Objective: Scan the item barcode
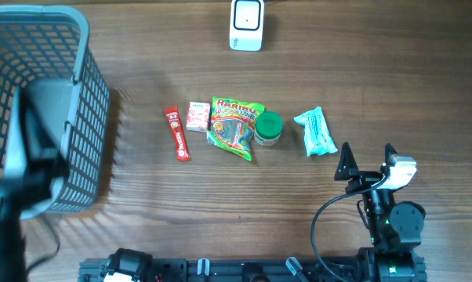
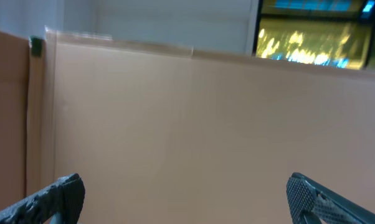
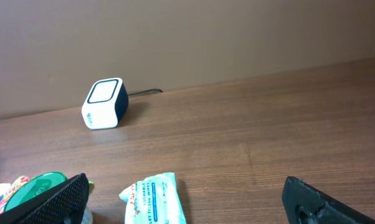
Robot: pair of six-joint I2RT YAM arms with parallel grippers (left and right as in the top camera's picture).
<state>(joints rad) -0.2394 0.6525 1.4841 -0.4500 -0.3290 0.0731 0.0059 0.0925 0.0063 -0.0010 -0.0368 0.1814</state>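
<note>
Both tools gape wide, empty; right tool [image 1: 367, 153] near the wipes pack [image 1: 316, 131], left tool [image 2: 184, 199] facing a brown board [image 2: 187, 124]

This looks like a mock shop checkout set up in a robotics lab. A white barcode scanner [image 1: 246, 23] sits on a wood-grain table [image 1: 220, 211], with a grey plastic shopping basket [image 1: 95, 86] at one side and small retail goods in a row: a Haribo bag [image 1: 234, 125], a pack of wipes [image 1: 315, 131], a green-lidded jar [image 1: 268, 128], a red stick pack [image 1: 177, 134] and a small pink box [image 1: 197, 116]. Plain brown panels [image 3: 237, 37] wall off the table, and a cabled robot arm [image 1: 389, 219] stands at its edge.
</note>
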